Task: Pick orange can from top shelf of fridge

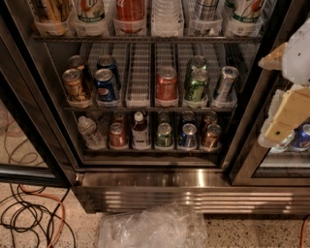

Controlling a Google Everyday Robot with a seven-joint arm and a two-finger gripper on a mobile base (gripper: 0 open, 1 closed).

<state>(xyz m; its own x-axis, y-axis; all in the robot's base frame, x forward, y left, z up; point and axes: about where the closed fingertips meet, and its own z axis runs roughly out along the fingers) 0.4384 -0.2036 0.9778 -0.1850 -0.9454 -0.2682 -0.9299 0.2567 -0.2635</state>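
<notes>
The fridge stands open in front of me, dark-framed, with a ribbed steel base. The top shelf runs along the top edge of the view as a thin steel rail with translucent white trays. The orange can stands in the third tray from the left; only its lower body shows and its lid is cut off. White and green cans stand in the trays beside it, and the tray to its right is empty. My gripper, cream and white, hangs at the right edge in front of the right door, well below and right of the orange can.
The middle rack holds a gold-brown can, a blue can, a red can, a green can and a silver can. The lower rack holds small bottles and cans. Crumpled clear plastic and cables lie on the floor.
</notes>
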